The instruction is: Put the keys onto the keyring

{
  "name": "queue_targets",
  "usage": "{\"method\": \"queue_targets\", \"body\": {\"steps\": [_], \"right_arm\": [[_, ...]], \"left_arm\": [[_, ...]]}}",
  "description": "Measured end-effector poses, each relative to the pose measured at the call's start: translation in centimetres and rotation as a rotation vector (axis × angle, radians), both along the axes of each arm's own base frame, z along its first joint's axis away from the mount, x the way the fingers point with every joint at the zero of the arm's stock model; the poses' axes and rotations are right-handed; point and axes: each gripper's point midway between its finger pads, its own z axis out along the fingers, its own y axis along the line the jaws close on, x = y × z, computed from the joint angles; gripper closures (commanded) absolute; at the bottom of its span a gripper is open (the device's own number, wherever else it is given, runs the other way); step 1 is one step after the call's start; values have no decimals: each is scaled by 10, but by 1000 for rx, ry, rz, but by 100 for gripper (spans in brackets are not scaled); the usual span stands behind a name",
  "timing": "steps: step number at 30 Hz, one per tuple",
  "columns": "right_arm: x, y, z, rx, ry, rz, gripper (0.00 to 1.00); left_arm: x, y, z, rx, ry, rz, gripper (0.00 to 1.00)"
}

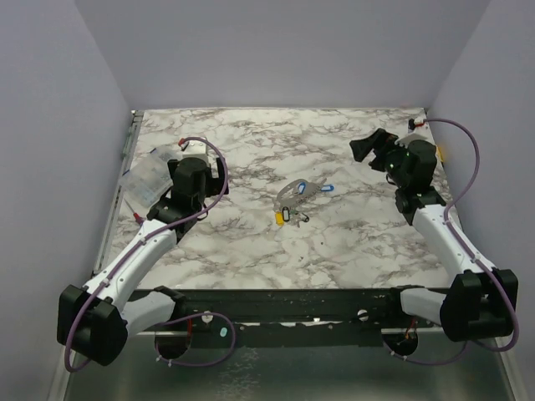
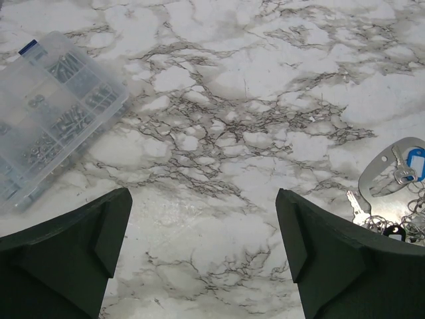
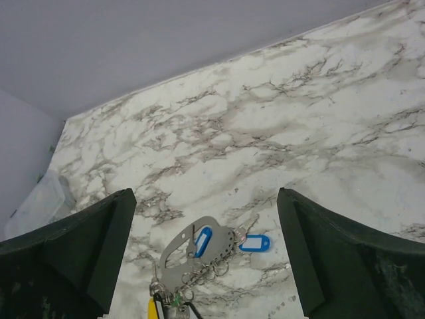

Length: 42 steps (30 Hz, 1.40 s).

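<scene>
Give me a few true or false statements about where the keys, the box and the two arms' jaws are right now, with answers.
1. The clear plastic compartment box lies on the marble-patterned table, on the left arm's side. True.
2. The right jaws grip the bunch of small keys with blue and yellow plastic heads. False: the bunch lies on the table, untouched.
3. The left jaws are shut. False: they stand wide open.
4. Both jaws are empty. True.
</scene>
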Motion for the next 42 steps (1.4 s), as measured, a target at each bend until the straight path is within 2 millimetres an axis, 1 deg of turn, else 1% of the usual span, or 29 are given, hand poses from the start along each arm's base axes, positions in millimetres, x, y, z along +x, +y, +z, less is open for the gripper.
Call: {"method": "queue_targets", "body": {"steps": [5,9,14,18,19,22,25,28,30,31,33,34,38,40,42], "right_arm": [[-1,1,-16,-8,68,9,0],[5,7,-29,-14,144,40,0],[13,29,-55,-39,259,145,0],[9,61,-77,-101,342,245,1],[7,72,-82,-124,356,279,4],[4,96,-95,-181,380,360,20],[2,117,-112,-236,423,439,27],[7,131,-133,-286,472,491,36],[6,135,-149,-313,508,513,41],[3,135,-156,-326,526,522,44],[-2,133,-167,-346,562,530,53],[-2,131,-172,-360,575,527,55],[-3,129,-180,-381,589,530,59],[-3,128,-187,-387,608,530,62],[-6,126,-194,-394,632,530,62]], "left_arm": [[-1,0,2,-1,-7,0,1],[-1,0,2,0,-7,-1,1],[-1,1,3,2,-9,-2,1],[-1,1,6,0,-16,-3,2],[-1,1,6,0,-16,-3,2],[-1,1,6,1,-16,-3,3],[-1,1,6,2,-16,-4,4],[-1,1,5,2,-16,-4,5],[-1,1,5,3,-16,-4,5],[-1,1,5,3,-15,-4,5],[-1,1,5,3,-15,-5,5],[-1,1,5,3,-15,-5,5],[-1,0,4,2,-12,-8,5],[-1,0,3,3,-9,-10,5],[-1,-1,3,3,-7,-11,5]]}}
